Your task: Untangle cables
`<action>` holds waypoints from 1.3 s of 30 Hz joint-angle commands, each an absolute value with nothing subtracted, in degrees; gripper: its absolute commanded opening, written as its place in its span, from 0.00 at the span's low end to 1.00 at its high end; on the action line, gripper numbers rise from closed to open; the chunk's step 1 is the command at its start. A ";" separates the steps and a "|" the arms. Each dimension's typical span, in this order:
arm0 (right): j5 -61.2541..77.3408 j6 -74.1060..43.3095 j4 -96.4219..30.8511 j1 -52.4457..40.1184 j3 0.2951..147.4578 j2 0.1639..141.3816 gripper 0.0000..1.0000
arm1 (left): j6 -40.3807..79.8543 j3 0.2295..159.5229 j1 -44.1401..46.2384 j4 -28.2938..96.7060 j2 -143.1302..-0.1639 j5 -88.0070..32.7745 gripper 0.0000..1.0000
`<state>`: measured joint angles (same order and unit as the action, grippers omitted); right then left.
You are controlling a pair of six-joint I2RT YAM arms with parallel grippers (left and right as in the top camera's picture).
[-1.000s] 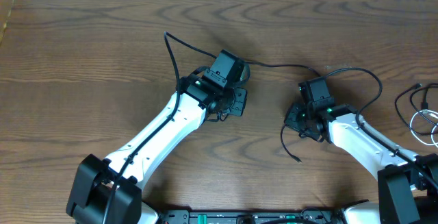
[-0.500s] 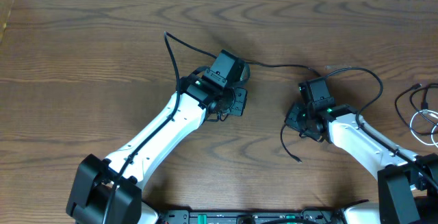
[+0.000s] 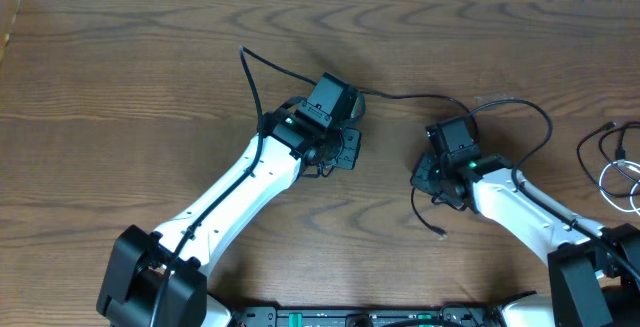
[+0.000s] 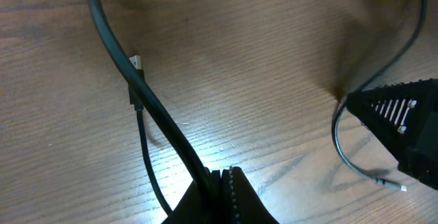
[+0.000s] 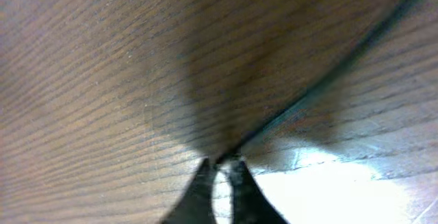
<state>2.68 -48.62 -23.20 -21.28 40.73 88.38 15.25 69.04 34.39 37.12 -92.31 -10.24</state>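
Left gripper [image 4: 222, 175]: fingers pressed together, apparently pinching black cable [image 3: 405, 96]. Right gripper [image 5: 222, 169]: closed too, same cable at tips. Cable spans left-right between them. Free plug end [image 3: 441, 233] trails beside right gripper, toward robot; right arm nearer.

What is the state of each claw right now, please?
The left claw is closed on the black cable.
The right claw is closed on the black cable too, though its view is blurred.
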 commanded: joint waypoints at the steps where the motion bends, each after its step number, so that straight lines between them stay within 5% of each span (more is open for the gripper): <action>1: 1.43 -49.30 -23.07 -22.22 40.27 88.53 0.01 | 15.79 68.58 34.48 37.39 -92.42 -10.59 0.07; 15: 11.09 -47.09 -9.82 -22.59 40.27 88.51 0.01 | 16.64 68.58 34.48 37.26 -92.42 -11.18 0.07; 21: 5.45 -53.71 -14.63 -22.61 40.27 88.51 0.01 | 16.64 68.58 34.48 37.26 -92.42 -11.20 0.08; 25: -2.24 -56.90 -15.05 -22.61 40.27 88.51 0.18 | 16.64 68.58 34.48 37.30 -92.42 -11.20 0.07; 29: -2.35 -48.40 -10.79 -22.59 40.58 88.51 0.20 | 16.64 68.58 34.48 37.63 -92.42 -11.20 0.07; 39: -4.45 -35.48 -38.89 -22.50 62.54 88.51 0.36 | 16.64 68.58 34.48 37.63 -92.42 -11.18 0.07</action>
